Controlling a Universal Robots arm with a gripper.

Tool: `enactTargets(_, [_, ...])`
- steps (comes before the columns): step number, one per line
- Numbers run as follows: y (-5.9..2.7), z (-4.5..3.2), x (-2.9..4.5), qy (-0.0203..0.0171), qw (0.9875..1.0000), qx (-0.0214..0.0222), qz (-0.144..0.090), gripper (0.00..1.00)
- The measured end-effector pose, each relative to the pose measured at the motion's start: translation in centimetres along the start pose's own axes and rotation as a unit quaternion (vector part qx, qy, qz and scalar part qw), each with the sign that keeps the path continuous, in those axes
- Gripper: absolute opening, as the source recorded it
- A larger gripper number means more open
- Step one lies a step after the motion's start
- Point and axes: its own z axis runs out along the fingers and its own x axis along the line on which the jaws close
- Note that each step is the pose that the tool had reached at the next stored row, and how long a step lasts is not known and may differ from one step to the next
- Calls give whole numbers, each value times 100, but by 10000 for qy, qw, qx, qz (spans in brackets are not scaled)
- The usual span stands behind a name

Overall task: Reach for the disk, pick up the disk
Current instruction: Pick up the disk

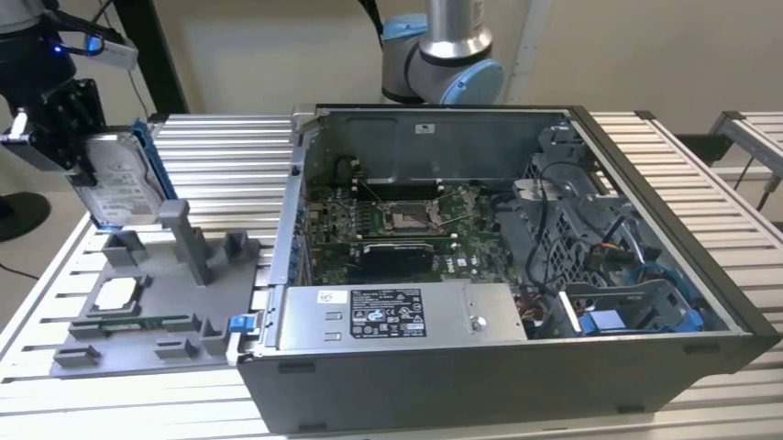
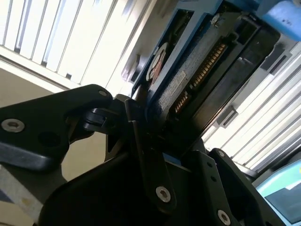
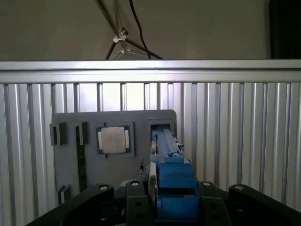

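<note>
The disk (image 1: 123, 179), a silver-grey drive with a white label and a blue bracket, stands upright on edge at the exterior view's left. My gripper (image 1: 83, 156) is shut on its upper part. Its lower edge hangs close over a slot in the grey holder plate (image 1: 159, 302); I cannot tell whether they touch. In the first wrist view the disk (image 3: 171, 183) appears edge-on between my black fingers (image 3: 136, 197), pointing at the plate's slot (image 3: 162, 127). The second wrist view shows the disk's connector end (image 2: 197, 70) clamped by a finger (image 2: 150, 160).
A small silver chip (image 1: 116, 291) lies in the holder plate, with upright posts (image 1: 178, 229) beside the disk. An open computer case (image 1: 514, 229) with a stickered grey box (image 1: 391, 316) takes up the slatted table's (image 1: 220, 147) middle. The arm's base (image 1: 441, 55) stands behind it.
</note>
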Motion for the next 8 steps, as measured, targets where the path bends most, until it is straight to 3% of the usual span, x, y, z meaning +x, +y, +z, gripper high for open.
enactTargets(8, [1,-168,-1,0,10000,0,0,0])
